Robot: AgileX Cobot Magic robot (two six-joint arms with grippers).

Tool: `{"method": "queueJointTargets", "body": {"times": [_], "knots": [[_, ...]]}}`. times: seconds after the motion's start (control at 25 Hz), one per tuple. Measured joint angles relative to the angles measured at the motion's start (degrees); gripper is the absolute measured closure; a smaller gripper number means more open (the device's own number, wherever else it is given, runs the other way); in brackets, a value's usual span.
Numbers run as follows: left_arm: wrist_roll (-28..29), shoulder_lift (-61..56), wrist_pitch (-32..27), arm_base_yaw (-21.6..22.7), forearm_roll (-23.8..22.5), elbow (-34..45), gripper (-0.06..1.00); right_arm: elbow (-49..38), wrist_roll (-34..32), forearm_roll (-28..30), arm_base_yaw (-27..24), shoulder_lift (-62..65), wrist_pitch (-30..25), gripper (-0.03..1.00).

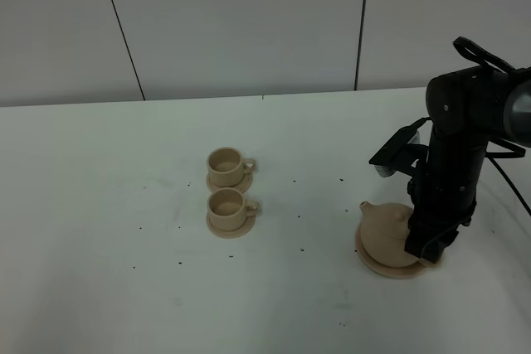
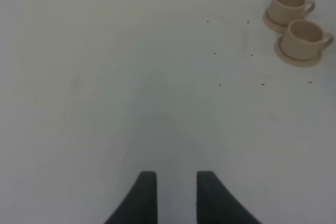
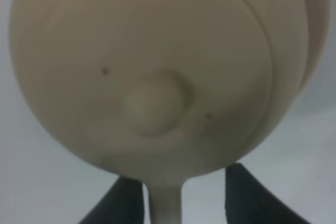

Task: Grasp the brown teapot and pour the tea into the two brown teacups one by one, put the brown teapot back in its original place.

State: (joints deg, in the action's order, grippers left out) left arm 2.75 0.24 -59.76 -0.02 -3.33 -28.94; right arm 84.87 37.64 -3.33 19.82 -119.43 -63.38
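Observation:
The brown teapot (image 1: 383, 230) sits on its wide tan saucer (image 1: 390, 270) at the right of the table. It fills the right wrist view (image 3: 157, 77), lid knob facing the camera. My right gripper (image 1: 428, 248) (image 3: 185, 176) is down at the pot's right side. Its jaws stand apart on either side of the loop handle (image 3: 165, 203), with a gap still showing on one side. The two brown teacups (image 1: 224, 163) (image 1: 226, 205) stand on small saucers at the table's middle, also in the left wrist view (image 2: 287, 3) (image 2: 305, 35). My left gripper (image 2: 176, 182) is slightly open, empty, over bare table.
The white table (image 1: 99, 205) carries small dark specks around the cups. A grey panelled wall (image 1: 249, 22) runs behind the table's far edge. The left arm is outside the exterior view.

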Motion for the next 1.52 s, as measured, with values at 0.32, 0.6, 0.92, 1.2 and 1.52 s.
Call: {"method": "queueJointTargets", "body": {"times": [0.32,0.6,0.92,1.2,1.52], "knots": [[0.0,0.0,0.0,0.0,0.0,0.0,0.69,0.0,0.4,0.0,0.5,0.0,0.1,0.73],[0.0,0.0,0.0,0.0,0.0,0.0,0.69,0.0,0.9,0.0,0.5,0.0,0.4,0.85],[0.0,0.0,0.0,0.0,0.0,0.0,0.69,0.0,1.4,0.0,0.5,0.0,0.4,0.87],[0.0,0.0,0.0,0.0,0.0,0.0,0.69,0.0,1.3,-0.7,0.5,0.0,0.4,0.87],[0.0,0.0,0.0,0.0,0.0,0.0,0.69,0.0,1.3,-1.6,0.5,0.0,0.7,0.87]]}}
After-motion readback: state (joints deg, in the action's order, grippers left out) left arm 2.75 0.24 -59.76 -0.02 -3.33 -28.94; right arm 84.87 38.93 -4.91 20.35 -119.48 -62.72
